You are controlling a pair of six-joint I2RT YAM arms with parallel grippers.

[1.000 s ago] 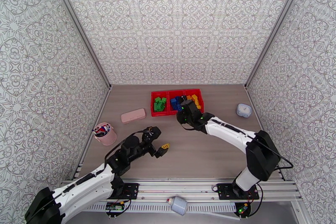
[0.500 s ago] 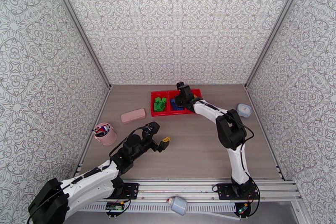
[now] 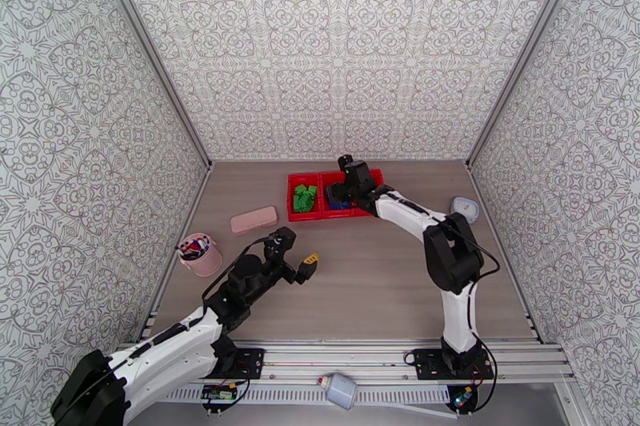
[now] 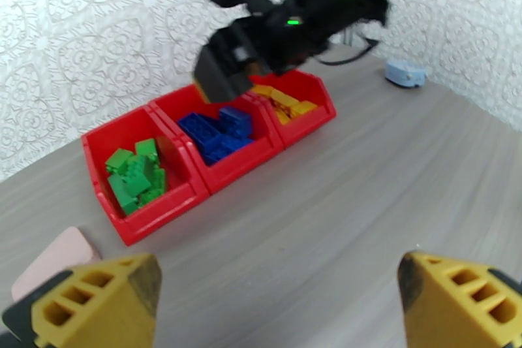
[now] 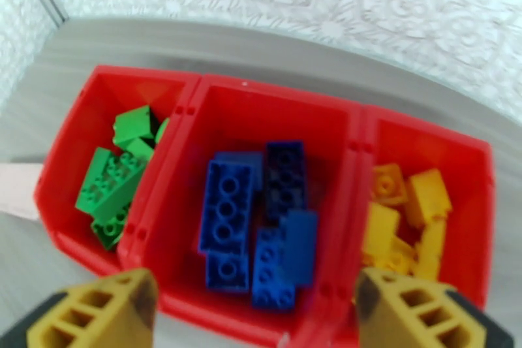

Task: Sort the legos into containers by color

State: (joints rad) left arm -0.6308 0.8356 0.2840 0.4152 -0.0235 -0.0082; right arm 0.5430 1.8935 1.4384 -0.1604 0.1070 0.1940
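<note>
The right gripper hangs directly over the middle of the three joined red bins. Its yellow fingers are spread wide, with nothing between them. The left gripper is just as widely spread and empty. It sits low over bare table, well short of the bins and facing them.

The row of bins has its long axis running left to right, parallel to the back wall, near the far edge of the table.

All the bricks in sight lie inside the bins:
- **Left bin:** the green bricks lie in a loose heap, tilted at mixed angles.
- **Middle bin:** the blue bricks mostly lie flat, hollow undersides up. The biggest has its long axis pointing across the row, front to back, and a darker one lies parallel just beside it.
- **Right bin:** the yellow bricks are piled up, but the blur there makes it hard to say which way any one of them points.

The table is grey-brown wood grain. It is closed in on three sides by white walls printed with a grey ornamental pattern.

A pink case lies flat to the left of the bins. A pink cup of pens stands nearer the left wall. A small pale blue box sits towards the right wall.
</note>
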